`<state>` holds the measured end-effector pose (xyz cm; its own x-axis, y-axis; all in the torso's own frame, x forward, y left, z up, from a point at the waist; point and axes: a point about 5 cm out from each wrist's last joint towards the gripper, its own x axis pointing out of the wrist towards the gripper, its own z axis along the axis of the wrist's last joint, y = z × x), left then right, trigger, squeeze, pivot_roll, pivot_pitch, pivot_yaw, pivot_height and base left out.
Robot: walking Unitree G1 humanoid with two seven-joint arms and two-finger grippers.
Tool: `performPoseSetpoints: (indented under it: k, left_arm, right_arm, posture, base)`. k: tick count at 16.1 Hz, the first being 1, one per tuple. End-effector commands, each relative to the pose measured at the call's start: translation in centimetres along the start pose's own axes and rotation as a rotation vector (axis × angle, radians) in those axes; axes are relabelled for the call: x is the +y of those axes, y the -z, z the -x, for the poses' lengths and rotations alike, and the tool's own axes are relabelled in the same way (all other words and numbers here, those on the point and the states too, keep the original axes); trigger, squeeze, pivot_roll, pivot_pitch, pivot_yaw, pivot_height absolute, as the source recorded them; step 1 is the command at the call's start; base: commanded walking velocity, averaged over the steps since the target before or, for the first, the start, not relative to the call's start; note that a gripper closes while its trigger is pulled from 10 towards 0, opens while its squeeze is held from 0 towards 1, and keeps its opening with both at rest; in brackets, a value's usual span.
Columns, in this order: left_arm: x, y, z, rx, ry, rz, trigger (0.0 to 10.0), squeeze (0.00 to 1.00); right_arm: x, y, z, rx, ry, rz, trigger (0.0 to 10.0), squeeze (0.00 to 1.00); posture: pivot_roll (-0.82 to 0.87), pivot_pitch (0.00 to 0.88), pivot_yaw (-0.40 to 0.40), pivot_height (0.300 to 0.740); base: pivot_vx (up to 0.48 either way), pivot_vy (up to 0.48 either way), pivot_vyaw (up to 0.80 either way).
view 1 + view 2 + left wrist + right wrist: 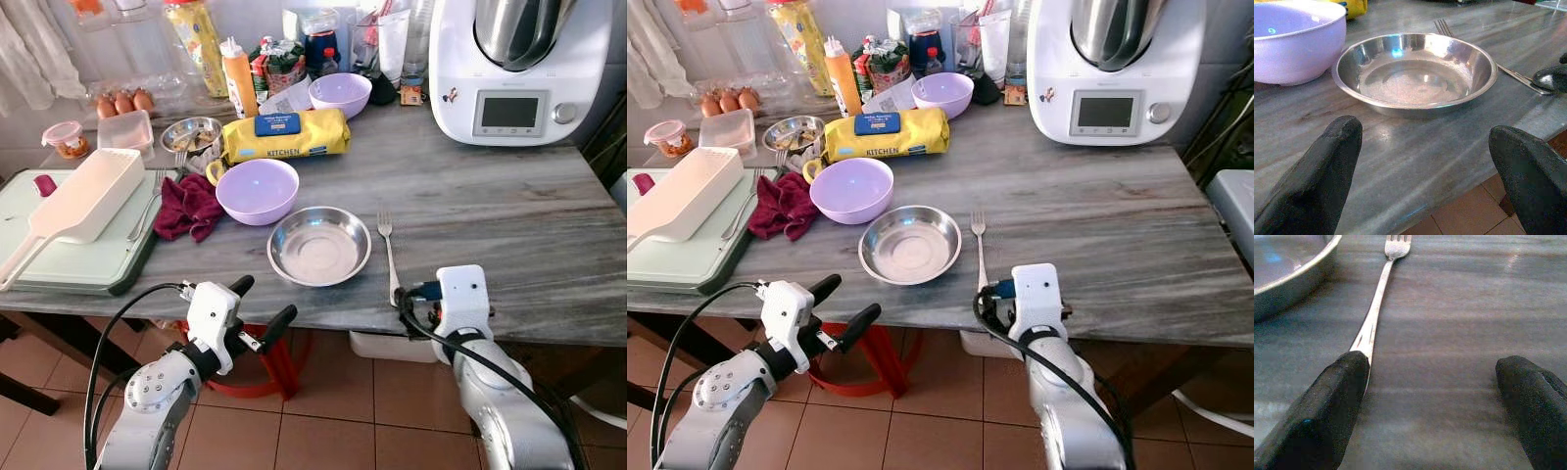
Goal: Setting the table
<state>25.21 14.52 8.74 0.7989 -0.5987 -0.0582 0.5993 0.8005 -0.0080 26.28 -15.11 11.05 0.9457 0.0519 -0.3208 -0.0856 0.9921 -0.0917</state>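
Note:
A shallow steel plate (319, 245) sits near the table's front edge, with a fork (388, 250) lying just to its right, tines pointing away from me. Behind the plate on the left is a lilac bowl (257, 190); a second lilac bowl (340, 94) stands far back. My left gripper (266, 300) is open, just above and in front of the table edge, facing the plate (1415, 73). My right gripper (1432, 396) is open at the table edge, low over the tabletop. One of its fingers (1334, 401) overlaps the near end of the fork's handle (1374, 318).
A pale green board (69, 264) with a white scoop-shaped container (83, 196) lies at the left, a dark red cloth (186, 206) beside it. A yellow package (284, 135), bottles and a white kitchen machine (514, 69) line the back. Bare tabletop (509, 225) spreads right of the fork.

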Motion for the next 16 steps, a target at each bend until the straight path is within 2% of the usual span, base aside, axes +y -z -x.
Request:
performPoseSetpoints:
  k: [1,5,9,14,15,16]
  left_arm:
    - [0.5,0.3,0.5,0.021,-0.013,-0.011,10.0,0.00]
    - [0.6,0.2,0.5,0.020,-0.013,-0.014,10.0,0.00]
    - [0.7,0.2,0.4,0.016,-0.015,-0.016,10.0,0.00]
    - [0.7,0.1,0.2,0.011,-0.012,-0.018,10.0,0.00]
    - [0.7,0.0,0.1,0.007,-0.012,-0.017,10.0,0.00]
    - [0.7,0.0,0.1,0.006,-0.012,-0.016,10.0,0.00]
  right_arm:
    - [0.3,0.1,-0.2,0.005,-0.009,-0.013,10.0,0.00]
    - [0.6,-0.6,-0.8,-0.028,-0.022,-0.029,10.0,0.00]
    - [0.8,-1.4,-0.5,-0.097,-0.032,-0.046,10.0,0.00]
    - [0.8,-3.9,0.4,-0.284,-0.027,-0.085,10.0,0.00]
    - [0.9,-5.2,0.9,-0.374,-0.044,-0.072,10.0,0.05]
    - [0.9,-5.3,0.9,-0.382,-0.047,-0.071,10.0,0.05]
  posture:
    - [-0.09,0.092,0.098,0.740]
    - [-0.09,0.092,0.102,0.740]
    - [-0.09,0.090,0.103,0.740]
    - [-0.10,0.087,0.107,0.740]
    - [-0.10,0.087,0.107,0.740]
    - [-0.10,0.087,0.107,0.740]
  base:
    - [0.000,0.000,0.00]
    - [0.000,0.000,0.00]
    - [0.000,0.000,0.00]
    - [0.000,0.000,0.00]
    - [0.000,0.000,0.00]
    - [0.000,0.000,0.00]
